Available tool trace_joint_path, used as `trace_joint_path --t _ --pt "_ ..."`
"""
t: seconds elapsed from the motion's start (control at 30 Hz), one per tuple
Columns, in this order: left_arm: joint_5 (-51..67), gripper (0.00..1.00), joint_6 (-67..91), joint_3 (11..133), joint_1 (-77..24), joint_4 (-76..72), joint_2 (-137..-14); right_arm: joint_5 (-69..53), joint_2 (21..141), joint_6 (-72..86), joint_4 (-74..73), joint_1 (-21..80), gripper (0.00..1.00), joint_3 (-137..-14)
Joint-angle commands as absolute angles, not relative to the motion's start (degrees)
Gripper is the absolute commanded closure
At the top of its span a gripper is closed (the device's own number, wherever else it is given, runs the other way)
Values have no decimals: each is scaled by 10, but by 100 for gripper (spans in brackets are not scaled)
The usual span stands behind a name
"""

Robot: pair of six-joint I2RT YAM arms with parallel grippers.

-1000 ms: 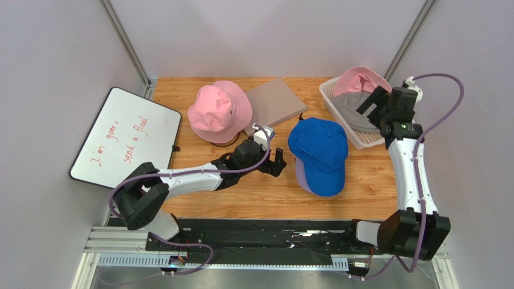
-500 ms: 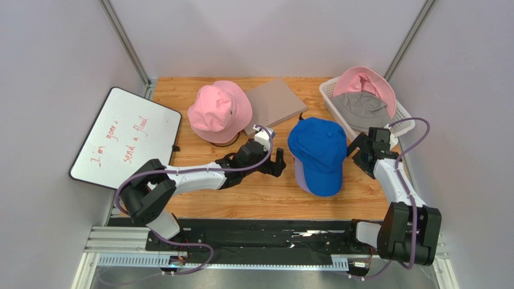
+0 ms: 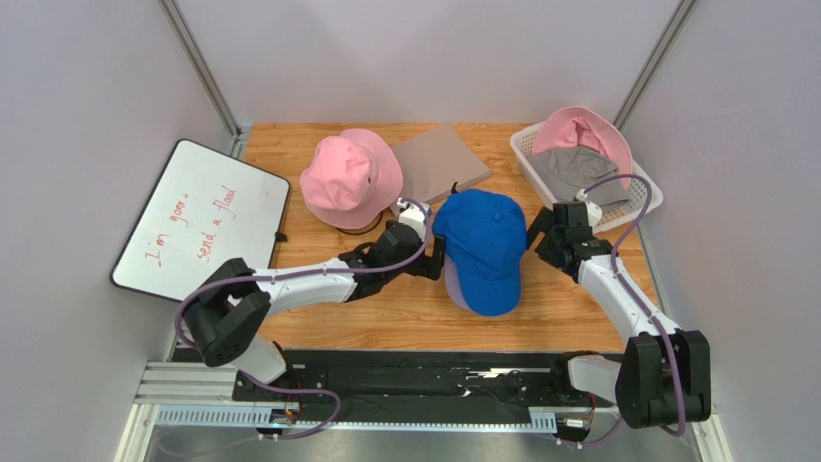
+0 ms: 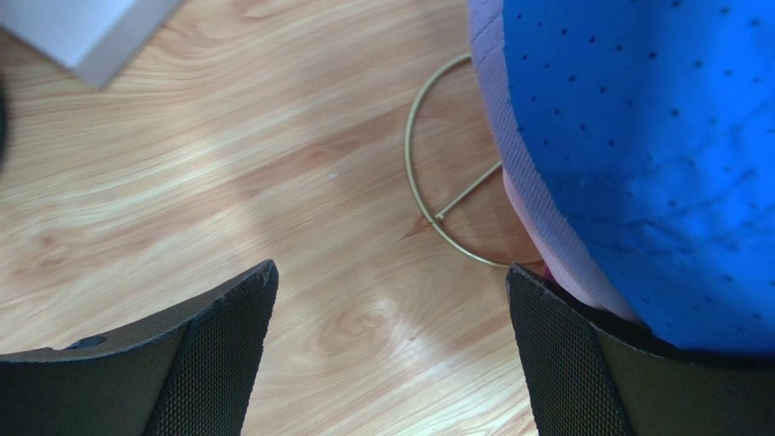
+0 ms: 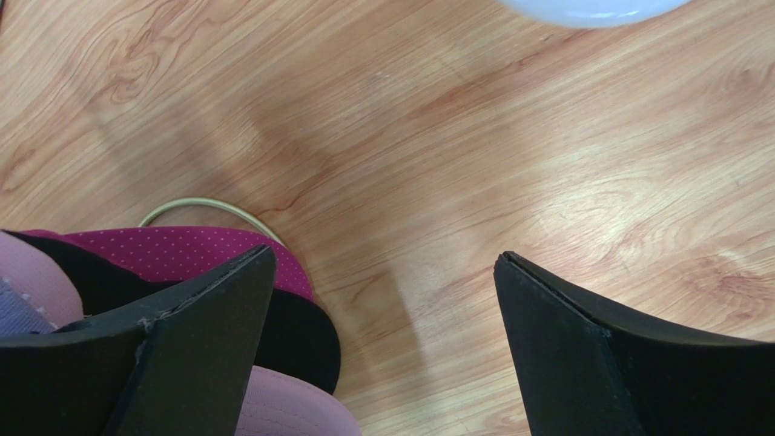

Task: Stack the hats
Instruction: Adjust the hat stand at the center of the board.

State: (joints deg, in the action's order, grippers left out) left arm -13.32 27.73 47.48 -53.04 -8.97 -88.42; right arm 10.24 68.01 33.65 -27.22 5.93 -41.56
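A whiteboard (image 3: 200, 217) leaning at the worktop's left edge carries red handwriting reading "I'm gonna send a flood".

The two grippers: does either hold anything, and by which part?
Nothing is held. The left gripper and the right gripper stand open, one at each side of the blue fabric baseball cap.

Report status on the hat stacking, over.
Left hand, right hand open, empty, flanking blue perforated fabric baseball cap. Gold wire frame under it. Pink fabric bucket hat sits apart.
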Motion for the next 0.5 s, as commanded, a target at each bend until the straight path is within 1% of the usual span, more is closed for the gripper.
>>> trace_joint_path --t 0.0,0.17,0.33,0.47 --pt "-169 0 272 465 -515 -71 -830 119 657 356 -279 94 2 -415" --pt "-127 0 271 468 -494 -85 -832 122 626 352 -304 95 2 -406" --pt "-113 0 263 509 -484 -96 -879 114 575 344 -337 95 2 -404" --pt "-108 0 261 529 -469 -105 -900 114 559 332 -355 95 2 -409"
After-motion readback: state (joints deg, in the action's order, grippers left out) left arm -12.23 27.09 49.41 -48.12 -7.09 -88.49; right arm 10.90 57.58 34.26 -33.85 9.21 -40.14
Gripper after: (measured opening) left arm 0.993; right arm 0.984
